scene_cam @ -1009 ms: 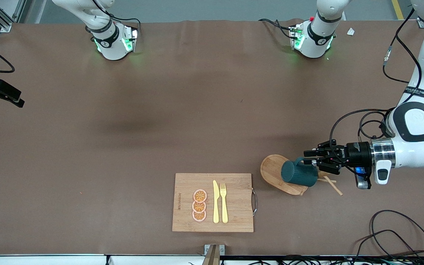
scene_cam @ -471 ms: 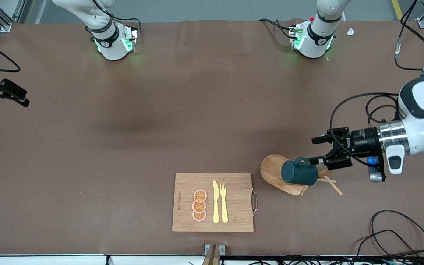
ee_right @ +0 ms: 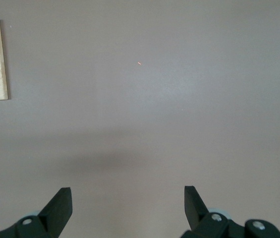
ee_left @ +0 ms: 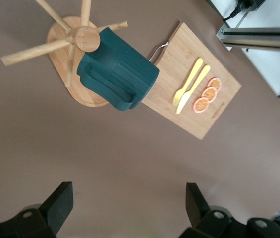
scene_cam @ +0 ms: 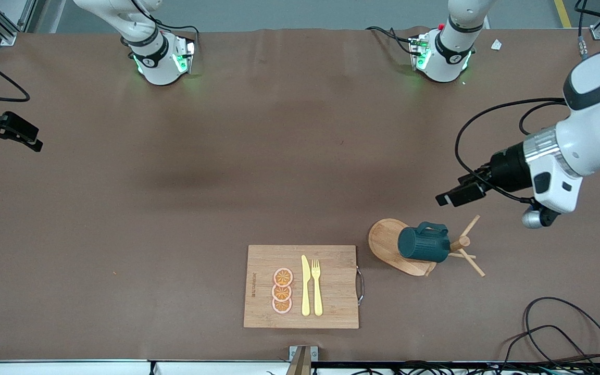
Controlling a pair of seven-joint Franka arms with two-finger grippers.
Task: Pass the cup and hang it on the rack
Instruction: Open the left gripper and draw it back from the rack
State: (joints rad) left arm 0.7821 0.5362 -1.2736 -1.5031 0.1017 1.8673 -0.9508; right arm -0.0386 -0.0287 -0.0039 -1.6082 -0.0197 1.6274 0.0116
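Note:
The dark teal cup (scene_cam: 424, 245) hangs tilted on a peg of the wooden rack (scene_cam: 386, 240), its mouth over the peg by the central post. The left wrist view shows the cup (ee_left: 120, 69) on the rack (ee_left: 60, 49) with nothing holding it. My left gripper (scene_cam: 446, 197) is open and empty, up in the air apart from the rack, toward the left arm's end of the table; its jaws stand wide in the left wrist view (ee_left: 129, 198). My right gripper (scene_cam: 32, 143) waits open and empty over bare table at the right arm's end (ee_right: 127, 198).
A rectangular cutting board (scene_cam: 331, 312) with orange slices (scene_cam: 282, 290), a yellow knife and a fork (scene_cam: 316, 286) lies beside the rack, nearer the front camera; it also shows in the left wrist view (ee_left: 219, 109). Black cables (scene_cam: 555, 323) loop near the front edge at the left arm's end.
My left gripper let go of the cup's handle, opened and drew back and up from the rack. The cup stays hanging on the peg. The right arm barely moved.

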